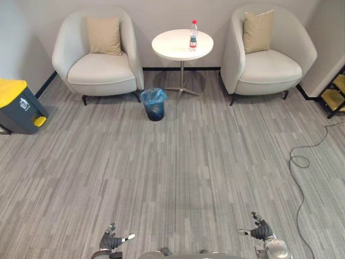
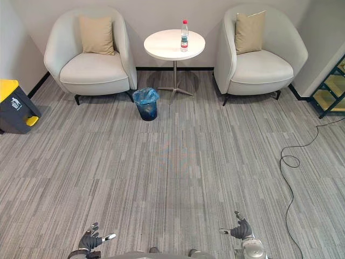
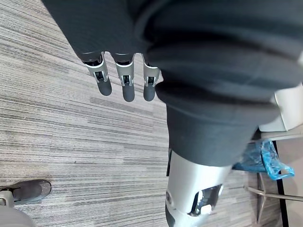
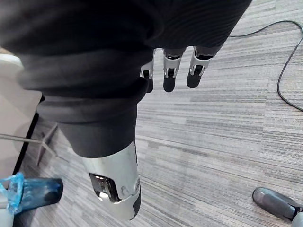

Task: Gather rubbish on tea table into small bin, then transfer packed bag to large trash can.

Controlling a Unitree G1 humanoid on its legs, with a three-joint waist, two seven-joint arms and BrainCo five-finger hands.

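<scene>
A plastic water bottle with a red cap stands upright on the round white tea table at the far end of the room. A small dark bin lined with a blue bag sits on the carpet just left of the table's foot. The large grey trash can with a yellow lid stands at the far left by the wall. My left hand and right hand hang low at the near edge, far from the table, fingers straight and holding nothing.
Two pale armchairs, each with a tan cushion, flank the table. A thin cable trails across the grey striped carpet on the right. A dark shelf with yellow boards stands at the far right edge.
</scene>
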